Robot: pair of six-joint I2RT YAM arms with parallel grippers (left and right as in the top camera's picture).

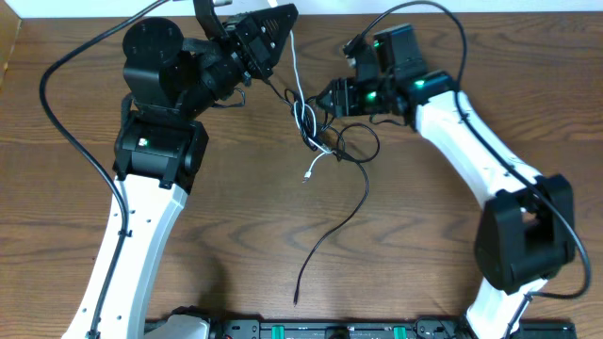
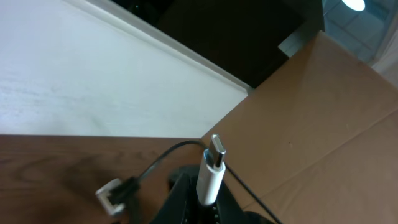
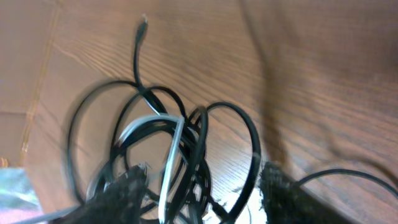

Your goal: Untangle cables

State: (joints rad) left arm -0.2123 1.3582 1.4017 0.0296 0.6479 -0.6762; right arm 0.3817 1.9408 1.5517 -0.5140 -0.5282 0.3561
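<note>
We see loops of thin black cord (image 3: 135,65) hanging above the brown wood-grain desk (image 3: 311,74), all somewhat blurred. A thin white cord (image 3: 174,152) threads through the loops, bending at the middle and dropping toward the lower edge. One black end with a small plug (image 3: 143,22) stretches up, clear of the tangle. Along the bottom edge, our right pincer (image 3: 199,196) shows two dark fingertips (image 3: 121,196) spread well apart, with the tangle lying between them.
</note>
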